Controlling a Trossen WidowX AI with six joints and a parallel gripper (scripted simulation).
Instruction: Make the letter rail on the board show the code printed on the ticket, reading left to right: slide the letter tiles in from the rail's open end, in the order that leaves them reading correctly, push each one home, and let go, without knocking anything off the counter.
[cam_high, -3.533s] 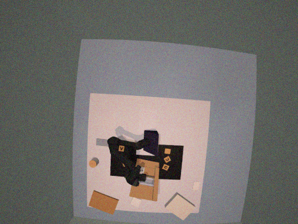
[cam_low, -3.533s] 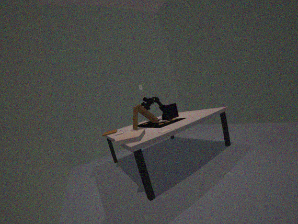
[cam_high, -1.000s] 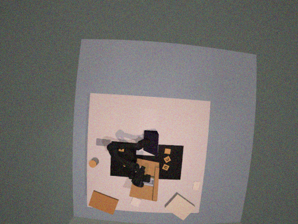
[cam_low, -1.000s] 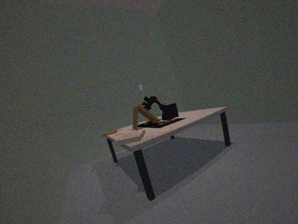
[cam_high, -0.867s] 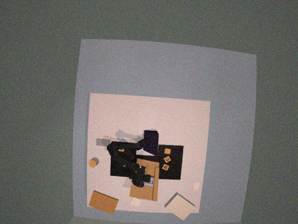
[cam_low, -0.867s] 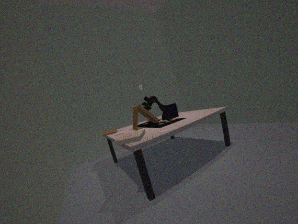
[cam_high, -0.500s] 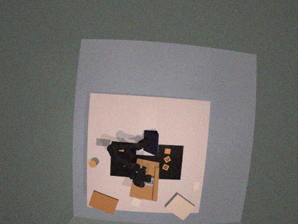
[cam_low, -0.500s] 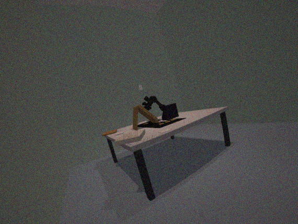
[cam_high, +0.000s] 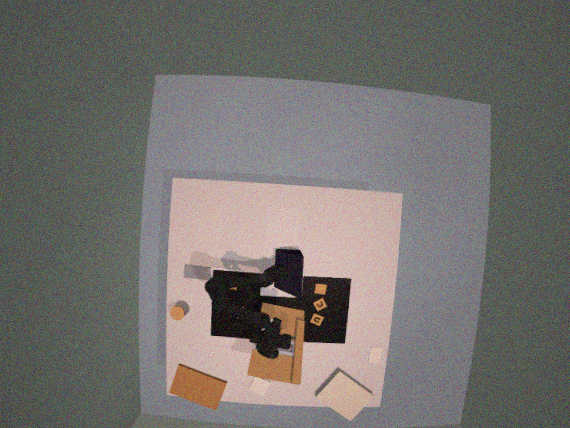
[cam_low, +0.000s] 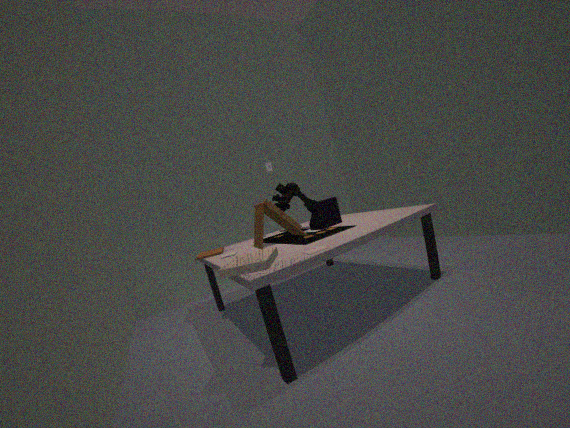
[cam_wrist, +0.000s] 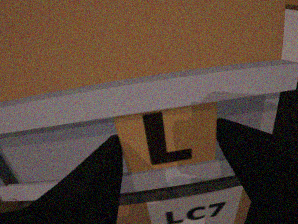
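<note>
My gripper (cam_wrist: 168, 133) is shut on a letter tile (cam_wrist: 134, 145), an orange-tan tile with a black L that reads upright in the wrist view. One black finger is at each side of it. The tile sits between the upper lip and lower lip of the pale grey rail (cam_wrist: 55, 112) on the tilted wooden board (cam_high: 267, 366) (cam_low: 283, 218) (cam_wrist: 150, 40). Its top edge is hidden behind the upper lip. The ticket (cam_wrist: 195, 212) below the rail reads LC7. To the right of the board lie three more tiles, an upper tile (cam_high: 320, 289), a middle tile (cam_high: 320, 304) and a lower tile (cam_high: 316, 320); their letters are unclear.
The tiles lie on a black mat (cam_high: 339, 320). A small orange piece (cam_high: 233, 288) shows beside the arm. An orange cylinder (cam_high: 177, 313) stands near the left table edge. A brown block (cam_high: 198, 386) and a cream book-like object (cam_high: 347, 395) lie at the near edge. The dark box (cam_high: 290, 265) stands behind the board.
</note>
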